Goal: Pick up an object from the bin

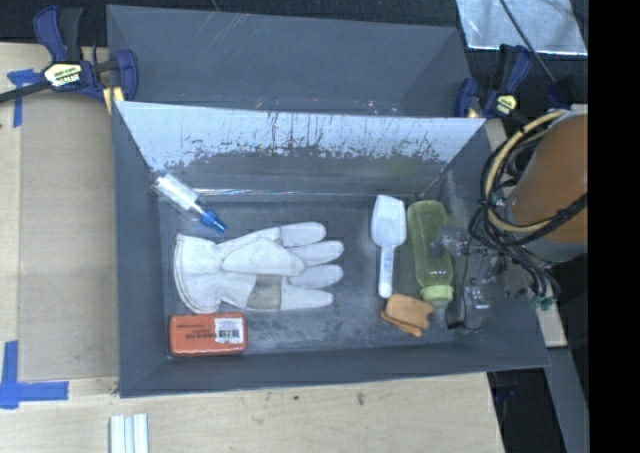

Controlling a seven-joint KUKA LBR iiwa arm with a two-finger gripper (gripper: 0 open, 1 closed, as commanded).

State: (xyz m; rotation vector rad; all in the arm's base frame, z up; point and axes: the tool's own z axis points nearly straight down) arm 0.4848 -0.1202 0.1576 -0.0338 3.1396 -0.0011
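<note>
My gripper (467,298) is low at the bin's right wall, near the front right corner. Just to its left a pale green translucent bottle (428,249) lies lengthwise with its cap toward the front. A small tan-brown lump (407,314) sits at the bottle's front end, close to the gripper's left. A white plastic scoop (386,239) lies beside the bottle on its left. I see nothing held in the gripper.
A white work glove (256,267) lies flat in the middle of the bin floor. An orange-red block with a label (207,333) sits at the front left. A clear tube with a blue tip (189,202) lies at the back left. The arm's orange cover and cables hang over the right rim.
</note>
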